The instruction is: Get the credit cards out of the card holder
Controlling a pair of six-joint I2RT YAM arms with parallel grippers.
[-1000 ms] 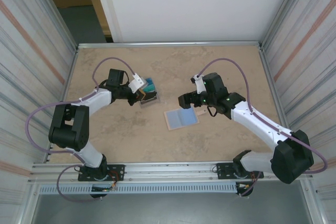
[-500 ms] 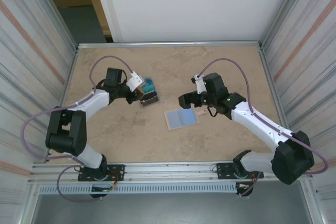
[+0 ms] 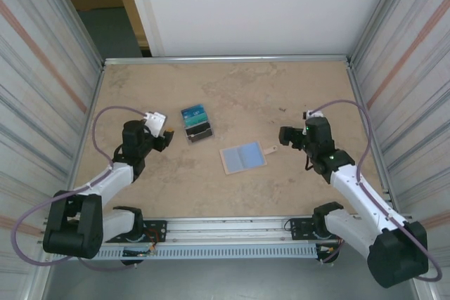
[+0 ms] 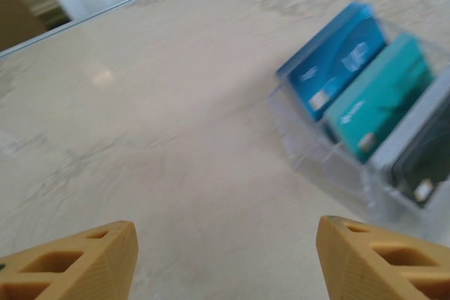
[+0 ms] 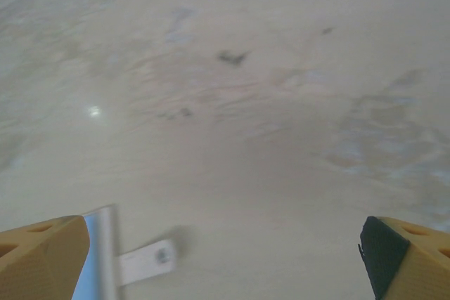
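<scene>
Seen from above, a small tan card holder (image 3: pixel 242 157) lies open and flat near the middle of a beige stone-patterned bench (image 3: pixel 232 89), pale blue lining up. Its little snap tab (image 3: pixel 271 150) sticks out from the right edge. The right claw (image 3: pixel 284 136) hovers just to the right of that tab, near it but not touching, and points left toward the holder. In the right wrist view the claw (image 5: pixel 225 258) is spread wide with nothing between its yellow fingertips (image 5: pixel 39 258). The holder's edge (image 5: pixel 102 251) and tab (image 5: pixel 148 261) show at the lower left, just inside the left fingertip and blurred. The left claw (image 3: pixel 166 137) is over the left side of the bench, well apart from the card holder, which lies to its right and nearer the arm bases. Just right of this claw sits a clear tray (image 3: pixel 197 131) with the credit cards (image 3: pixel 195 115) in it, behind and to the left of the holder. In the left wrist view the claw (image 4: pixel 225 265) is only partly open and empty. Ahead of its right fingertip (image 4: pixel 380 258) the blurred tray (image 4: pixel 330 166) holds a blue card (image 4: pixel 334 57), a teal card (image 4: pixel 380 100) and a dark card (image 4: pixel 425 163), side by side and tilted.
</scene>
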